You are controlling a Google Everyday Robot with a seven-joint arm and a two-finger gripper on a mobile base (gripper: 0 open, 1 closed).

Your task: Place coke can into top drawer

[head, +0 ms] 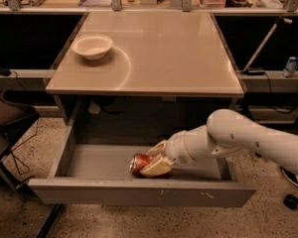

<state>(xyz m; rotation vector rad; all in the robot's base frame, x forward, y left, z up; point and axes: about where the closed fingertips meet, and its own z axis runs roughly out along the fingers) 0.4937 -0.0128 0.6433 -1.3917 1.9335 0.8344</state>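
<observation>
The top drawer (139, 192) is pulled fully open below the tabletop, a wide shallow grey box with a scratched flat front. The coke can (140, 163), red-orange with a silver end facing left, lies on its side low inside the drawer near the middle. My gripper (156, 161) reaches in from the right and is shut on the coke can, its pale fingers (158, 168) around the can's right part. The can is at or just above the drawer floor; I cannot tell whether it touches.
A white bowl (92, 46) sits on the tan tabletop (159, 53) at the back left. A chair (5, 118) stands left of the drawer. A chair base with a wheel (293, 197) is at the right. Cluttered shelves run along the back.
</observation>
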